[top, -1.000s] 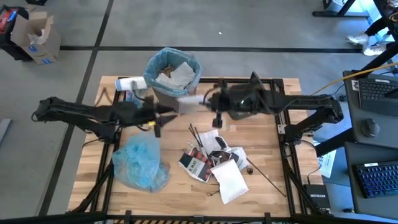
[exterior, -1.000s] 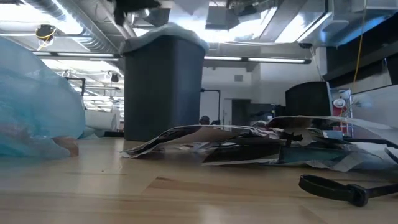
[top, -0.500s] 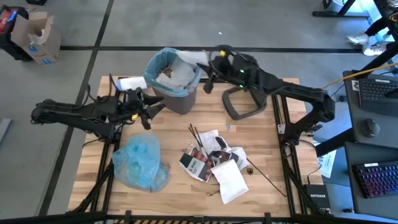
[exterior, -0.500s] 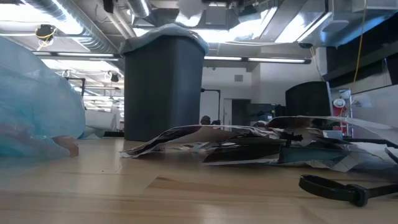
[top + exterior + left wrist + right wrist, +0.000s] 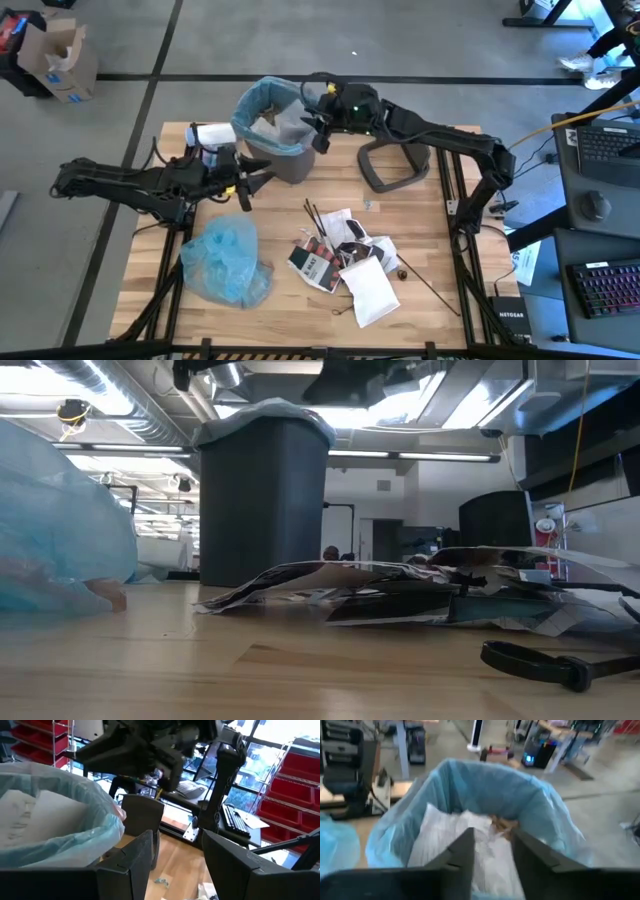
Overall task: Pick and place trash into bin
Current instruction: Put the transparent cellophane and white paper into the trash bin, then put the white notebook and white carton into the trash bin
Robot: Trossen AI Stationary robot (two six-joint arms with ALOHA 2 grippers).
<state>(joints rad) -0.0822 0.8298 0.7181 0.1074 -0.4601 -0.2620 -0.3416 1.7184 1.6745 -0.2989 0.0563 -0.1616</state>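
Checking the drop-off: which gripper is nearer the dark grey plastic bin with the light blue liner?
Right. The right gripper hangs at the dark grey bin's rim; the left gripper hangs beside its upper part.

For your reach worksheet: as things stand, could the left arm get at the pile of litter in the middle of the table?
Probably yes: the left gripper hangs open beside the bin, and only bare table lies between it and the litter pile.

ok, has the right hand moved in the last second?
Yes. In the high view the right hand has swung from the table beside the bin up and across to the bin's rim, over the liner.
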